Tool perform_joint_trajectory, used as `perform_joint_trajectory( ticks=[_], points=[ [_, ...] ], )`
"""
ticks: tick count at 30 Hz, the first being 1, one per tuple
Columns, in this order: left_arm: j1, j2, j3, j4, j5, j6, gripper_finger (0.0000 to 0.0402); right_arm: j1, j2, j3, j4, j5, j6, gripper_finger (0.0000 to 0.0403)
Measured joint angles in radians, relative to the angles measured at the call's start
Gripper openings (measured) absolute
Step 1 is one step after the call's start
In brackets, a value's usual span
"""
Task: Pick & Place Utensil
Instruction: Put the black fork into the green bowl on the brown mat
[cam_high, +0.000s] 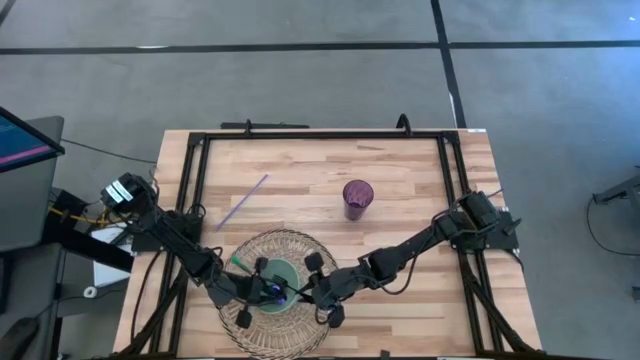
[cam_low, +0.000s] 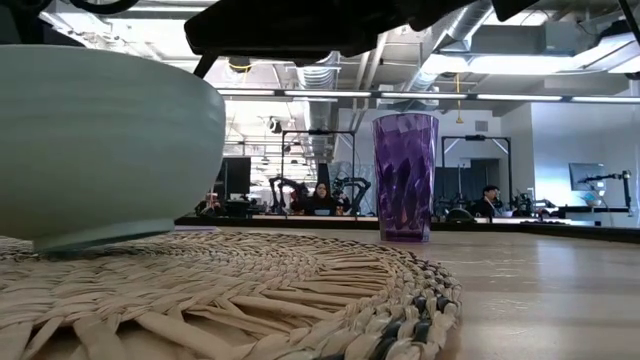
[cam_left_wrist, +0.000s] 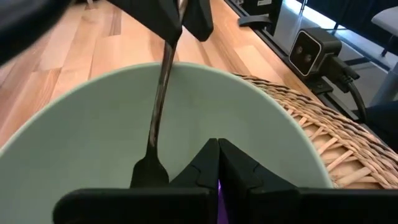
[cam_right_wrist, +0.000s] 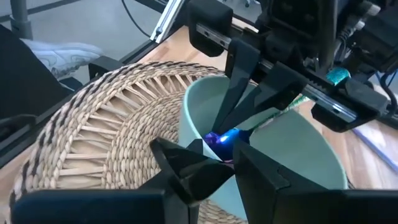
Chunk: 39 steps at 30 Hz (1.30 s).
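Observation:
A pale green bowl (cam_high: 283, 283) (cam_low: 95, 140) sits on a round woven placemat (cam_high: 250, 330) (cam_low: 240, 295). Over it both grippers meet at a shiny purple-blue thing and a utensil with a thin metal shaft (cam_left_wrist: 160, 99). My left gripper (cam_high: 268, 291) (cam_left_wrist: 218, 163) comes from the table's left and is shut at the purple thing. My right gripper (cam_high: 306, 293) (cam_right_wrist: 219, 167) comes from the right and is part open at the shaft. The utensil's dark lower end (cam_left_wrist: 149, 172) is down inside the bowl. My left gripper is shut at the purple thing beside the utensil, pointing down into the bowl; its own fingers hide most of that thing. My right gripper is part open at the metal shaft at its upper part (cam_left_wrist: 176, 34), fingers across it; the shaft slants down into the bowl.
A purple ribbed cup (cam_high: 358, 198) (cam_low: 405, 175) stands upright on the wooden table to the far right of the placemat. A thin purple straw (cam_high: 243, 200) lies flat on the far left. A black frame (cam_high: 320, 134) runs along the table edges. People sit in the room behind.

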Motion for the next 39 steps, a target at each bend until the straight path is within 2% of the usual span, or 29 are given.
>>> perform_joint_trajectory(
  ticks=[18,26,33,39],
  points=[
    [0.000,0.000,0.000,0.016,0.000,-0.009,0.0007,0.022,-0.003,0.001,-0.053,0.000,0.043,0.0091],
    [0.000,0.000,0.000,0.031,0.000,-0.008,0.0007,0.030,-0.001,0.000,-0.089,-0.001,0.121,0.0144],
    [0.000,0.000,0.000,0.045,-0.005,-0.008,0.0008,0.058,-0.007,0.002,-0.080,0.000,0.065,0.0196],
    [0.006,0.000,0.000,0.059,-0.007,-0.008,0.0008,0.086,-0.029,0.035,-0.075,0.002,0.061,0.0220]
  ],
)
